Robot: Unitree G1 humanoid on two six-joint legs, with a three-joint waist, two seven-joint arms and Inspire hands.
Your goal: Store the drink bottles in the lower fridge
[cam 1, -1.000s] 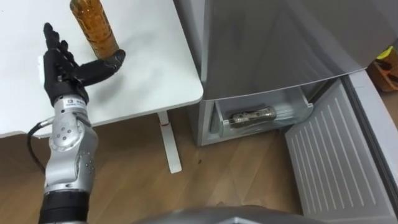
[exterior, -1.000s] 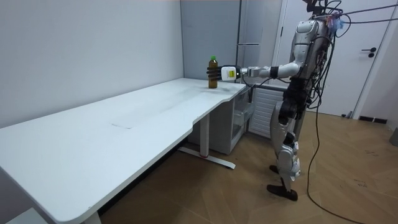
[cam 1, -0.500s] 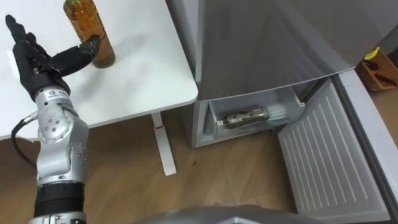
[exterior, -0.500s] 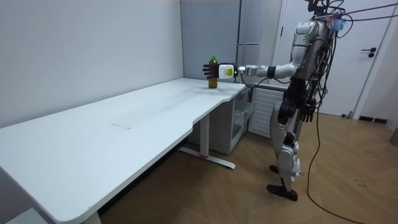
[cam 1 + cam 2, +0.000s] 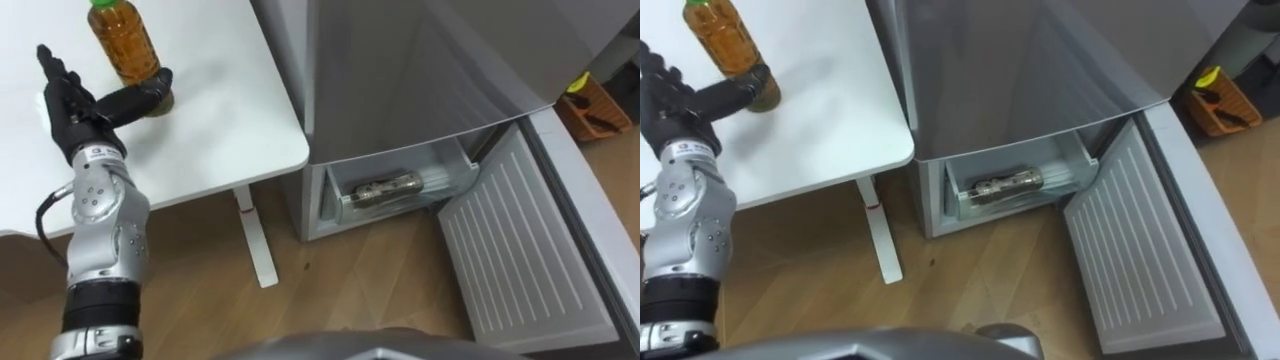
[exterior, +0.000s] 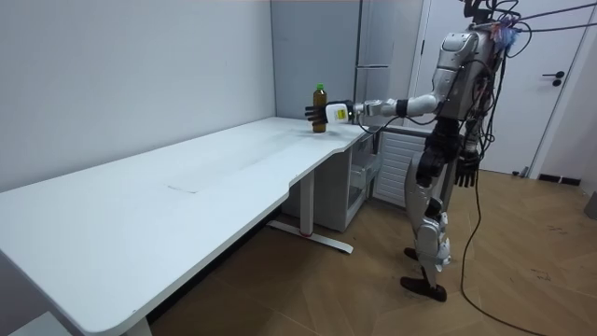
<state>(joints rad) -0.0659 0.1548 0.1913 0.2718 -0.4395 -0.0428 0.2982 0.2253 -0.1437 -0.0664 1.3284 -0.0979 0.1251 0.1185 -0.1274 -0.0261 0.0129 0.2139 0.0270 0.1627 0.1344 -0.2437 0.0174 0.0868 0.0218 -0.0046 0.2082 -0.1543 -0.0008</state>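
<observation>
A bottle of amber drink with a green cap (image 5: 125, 40) stands upright near the corner of the white table (image 5: 230, 110). My left hand (image 5: 82, 110) is just left of it, fingers straight and pointing up, thumb stretched out against the bottle's base. The same bottle (image 5: 725, 38) and left hand (image 5: 675, 112) show in the right eye view. A second bottle (image 5: 385, 187) lies on its side in the open lower fridge drawer (image 5: 330, 200). In the room view I stand by the table's end beside the fridge, left hand (image 6: 333, 112) at the bottle (image 6: 319, 96), right hand (image 6: 466, 174) hanging loose by my hip.
The grey fridge body (image 5: 420, 60) rises right of the table. Its lower door (image 5: 510, 250) is swung open over the wooden floor. An orange holder (image 5: 590, 100) sits at the far right. The table's white leg (image 5: 252, 240) stands left of the fridge.
The view has shifted a little. My left hand has moved further forward beside the bottle, with its thumb still at the base. The bottle stands where it was.
</observation>
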